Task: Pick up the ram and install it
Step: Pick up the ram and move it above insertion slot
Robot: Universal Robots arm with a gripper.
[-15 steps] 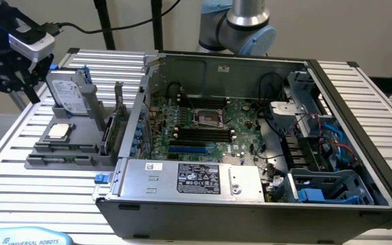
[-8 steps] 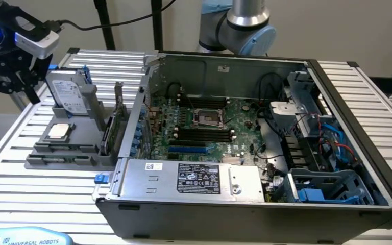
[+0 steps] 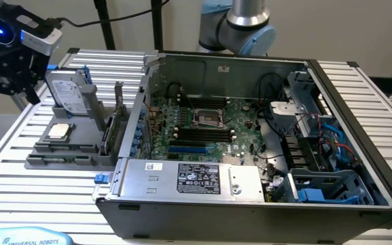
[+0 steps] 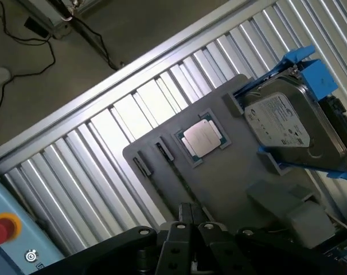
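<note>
My gripper (image 3: 8,88) hangs high at the exterior view's left, above and beside the grey holder tray (image 3: 46,153). Its black fingers stand shut with nothing seen between them. In the wrist view the gripper (image 4: 187,213) points at the holder tray (image 4: 230,183). A thin dark strip that looks like the ram (image 4: 174,175) stands on edge on the tray, running from a small bracket toward the fingertips and apart from them. The open computer case (image 3: 359,153) holds the motherboard, whose long black memory slots (image 3: 199,135) lie bare.
On the tray stand a hard drive in a blue caddy (image 3: 70,89) (image 4: 282,123), a silver processor chip (image 3: 59,131) (image 4: 203,137) and an upright expansion card (image 3: 118,122). A pendant with a red button (image 4: 1,229) lies at the slatted table's edge. The power supply (image 3: 196,178) fills the left half of the case's near side.
</note>
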